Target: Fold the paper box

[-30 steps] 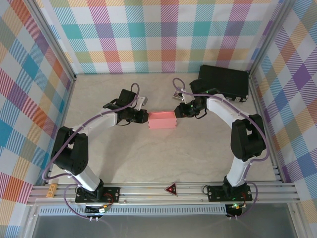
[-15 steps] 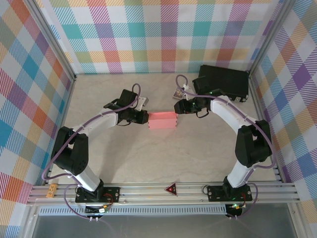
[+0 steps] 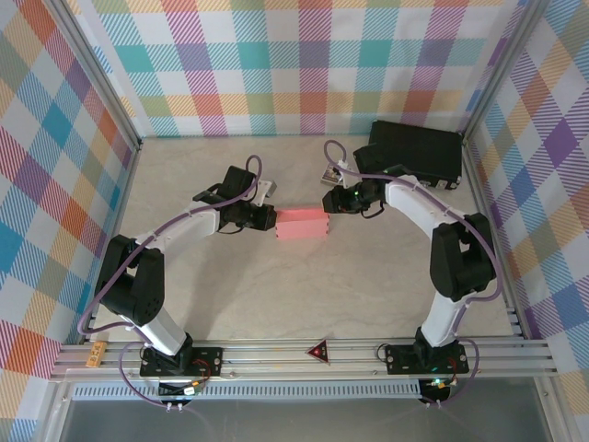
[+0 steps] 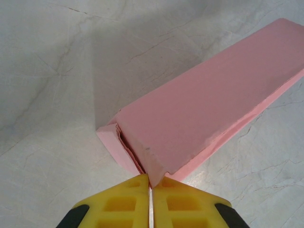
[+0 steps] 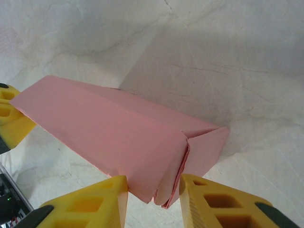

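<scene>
Salmon-pink cardboard, smooth and matte, forms the paper box (image 3: 302, 223), a long raised form with upright sides lying at the middle of the pale marbled table (image 3: 276, 285). Both arms reach inward with bent elbows, one at each end. The left gripper (image 4: 151, 190) pinches a creased corner flap, its yellow fingers pressed together. The right gripper (image 5: 153, 183) straddles the opposite end, jaws partly apart, where the tuck flap bulges loose.

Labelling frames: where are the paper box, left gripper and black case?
paper box (image 3: 303, 224): top external view, top face centre.
left gripper (image 4: 151, 184): left wrist view, between shut fingertips.
black case (image 3: 414, 152): top external view, lid centre.
</scene>
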